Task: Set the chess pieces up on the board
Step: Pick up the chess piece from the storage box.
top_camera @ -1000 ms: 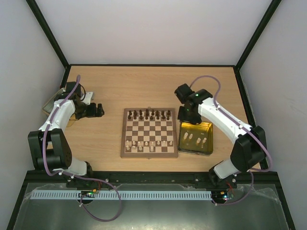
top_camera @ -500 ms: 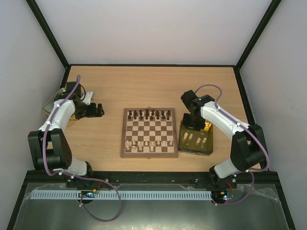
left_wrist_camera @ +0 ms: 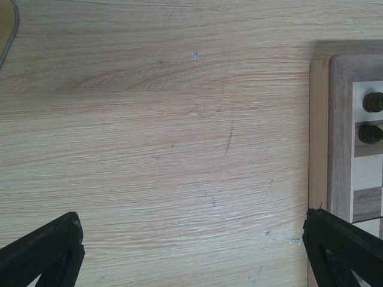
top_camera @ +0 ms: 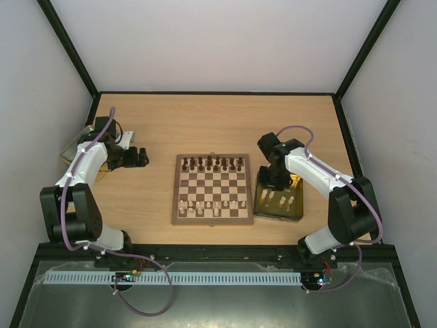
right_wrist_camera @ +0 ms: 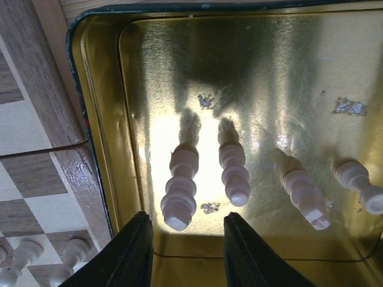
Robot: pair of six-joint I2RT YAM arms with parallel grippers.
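**A:** What does the overhead view show?

**B:** The board (top_camera: 211, 189) lies mid-table. It has dark pieces (top_camera: 213, 163) along its far row and cream pieces (top_camera: 208, 204) on the near side. The left gripper (top_camera: 140, 157) hangs over the table (top_camera: 205, 123), well left of the board. The right gripper (top_camera: 275, 183) and its arm hide part of a gold tray (top_camera: 295, 213) just beside the board.

**A:** And the left wrist view?

**B:** Fingers (left_wrist_camera: 45, 254) spread wide, holding nothing. A board corner shows at the right.

**A:** The right wrist view?

**B:** Four cream pieces lie in the tray. The jaws are narrowly parted over one, apparently gripping nothing.
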